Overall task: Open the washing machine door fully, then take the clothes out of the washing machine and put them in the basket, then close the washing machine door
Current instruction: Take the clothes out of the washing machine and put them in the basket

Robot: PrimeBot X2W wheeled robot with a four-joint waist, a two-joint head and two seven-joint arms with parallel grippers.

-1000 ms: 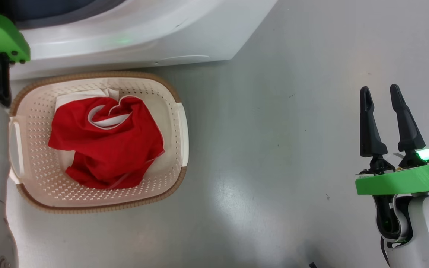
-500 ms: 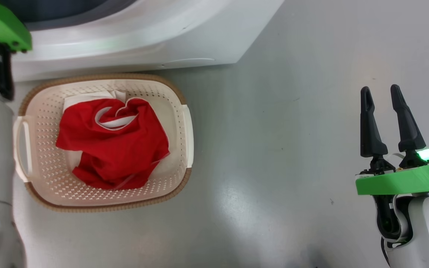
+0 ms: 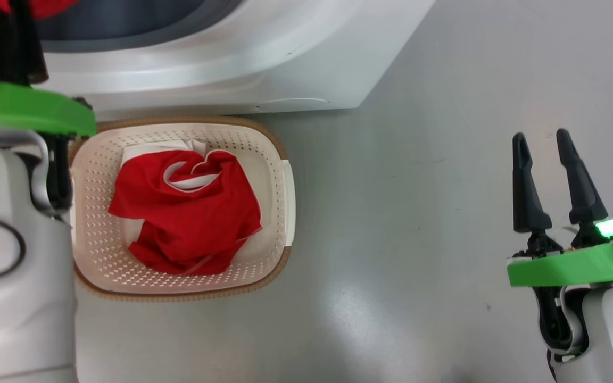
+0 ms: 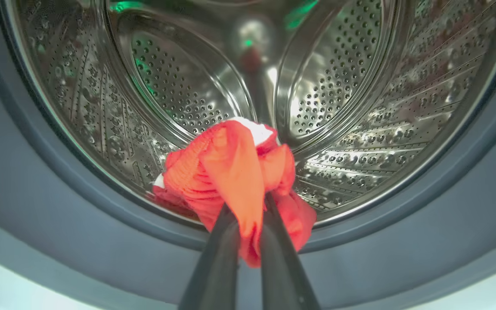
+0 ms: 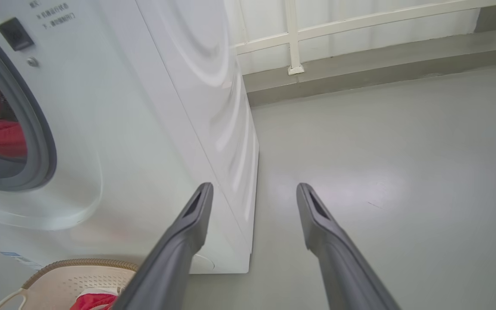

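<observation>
Unloading is in hand: the left tool [image 4: 250, 211] is clamped on red clothes [image 4: 230, 172] at the washer's [image 3: 285, 64] mouth. The basket [image 3: 179, 121], just before the washer, holds more. The right tool [image 3: 540, 135], fingers apart, hangs well right of the washer. Next, I judge: draw out, lower over the basket, release.

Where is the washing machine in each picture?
Head view: washing machine along the top edge, above the basket.
Left wrist view: its steel drum straight ahead, behind the red clothes.
Right wrist view: its white cabinet on the left.
Shared landmark: the grey rubber ring around the opening.
</observation>
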